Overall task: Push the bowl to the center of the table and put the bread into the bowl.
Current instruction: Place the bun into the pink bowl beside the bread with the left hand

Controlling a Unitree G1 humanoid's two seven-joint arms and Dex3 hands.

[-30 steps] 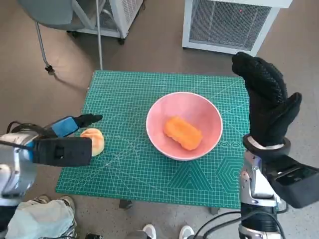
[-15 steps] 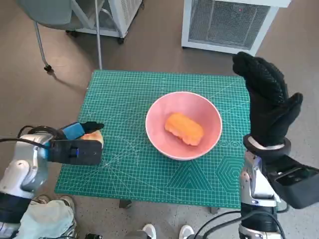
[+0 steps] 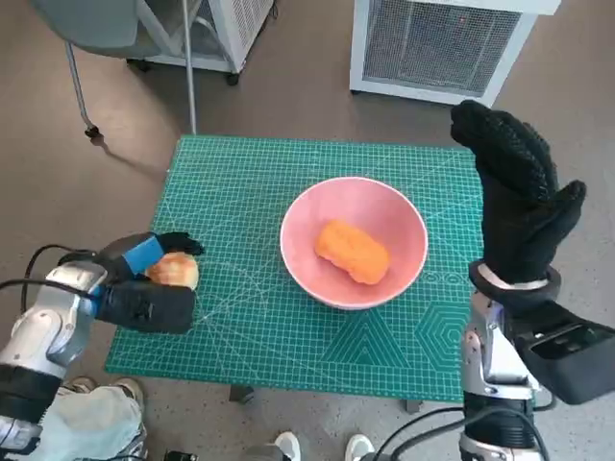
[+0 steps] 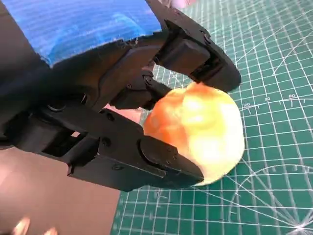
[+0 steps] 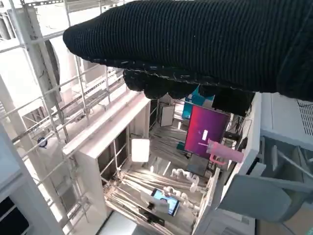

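Note:
A pink bowl (image 3: 377, 197) stands near the middle of the green cutting mat (image 3: 250, 182), with an orange piece of bread (image 3: 354, 253) lying inside it. At the mat's left edge sits a round pale bread roll (image 3: 173, 272). My left hand (image 3: 144, 288) is wrapped around it. In the left wrist view the black fingers (image 4: 161, 161) press the bread roll (image 4: 198, 129) from both sides, low over the mat. My right hand (image 3: 519, 206) is raised upright beside the table's right edge, fingers spread and holding nothing. The right hand (image 5: 195, 44) shows only as a dark glove in its wrist view.
A white slatted unit (image 3: 437, 43) stands behind the table and a chair leg (image 3: 82, 86) is at the back left. A person's shoes (image 3: 317, 447) and a pale trouser leg (image 3: 82, 423) show at the table's front edge.
My left hand has drawn in toward the table's front left and closed its fingers around the bread roll. The right hand and the bowl have stayed put.

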